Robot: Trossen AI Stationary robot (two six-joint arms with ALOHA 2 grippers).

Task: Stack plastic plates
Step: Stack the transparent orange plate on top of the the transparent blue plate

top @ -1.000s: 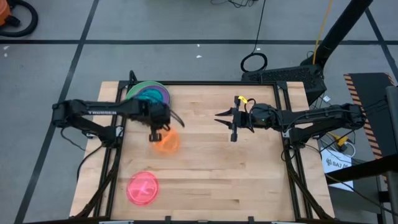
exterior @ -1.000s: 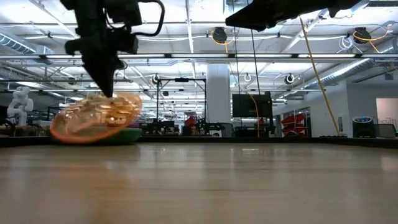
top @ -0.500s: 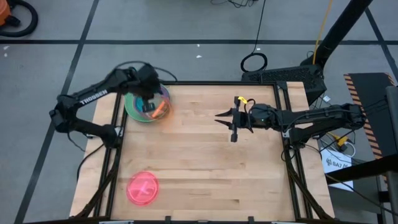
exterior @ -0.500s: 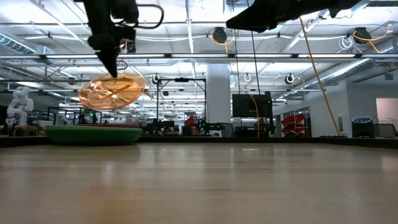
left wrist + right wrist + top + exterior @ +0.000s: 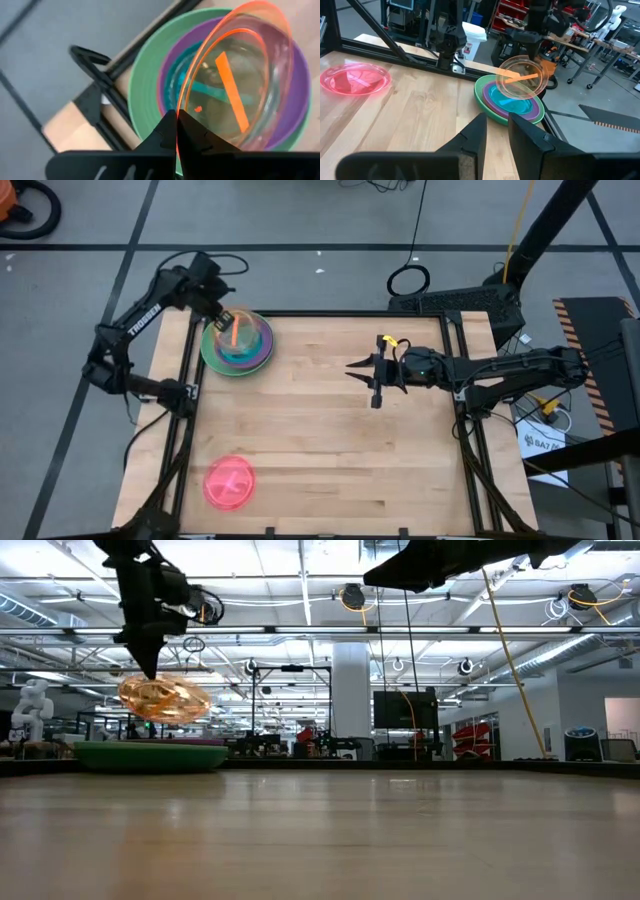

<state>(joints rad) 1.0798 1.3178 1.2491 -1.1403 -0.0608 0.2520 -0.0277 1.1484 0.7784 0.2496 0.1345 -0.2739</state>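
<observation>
Our left gripper (image 5: pixel 176 131) is clenched on the rim of the orange plate (image 5: pixel 240 80) and holds it in the air over the stack (image 5: pixel 237 343) at the table's far left corner. In the low view the orange plate (image 5: pixel 164 697) hangs clear above the stack (image 5: pixel 150 755), with open space between them, and it tilts, its far edge lower than the pinched edge. From the wrist we see the plate reach out from the fingers across the teal plate (image 5: pixel 175 85), which sits in the purple plate (image 5: pixel 299 100) on the green plate (image 5: pixel 142 85). So we judge the coming move to be a straight lowering: the stack lies directly below the held plate, roughly centred under it. Our right gripper (image 5: pixel 374 372) waits near the table's middle, fingers a little apart and empty, well away from the stack. The pink plate (image 5: pixel 229 482) lies alone at the near left, closer to our left arm.
</observation>
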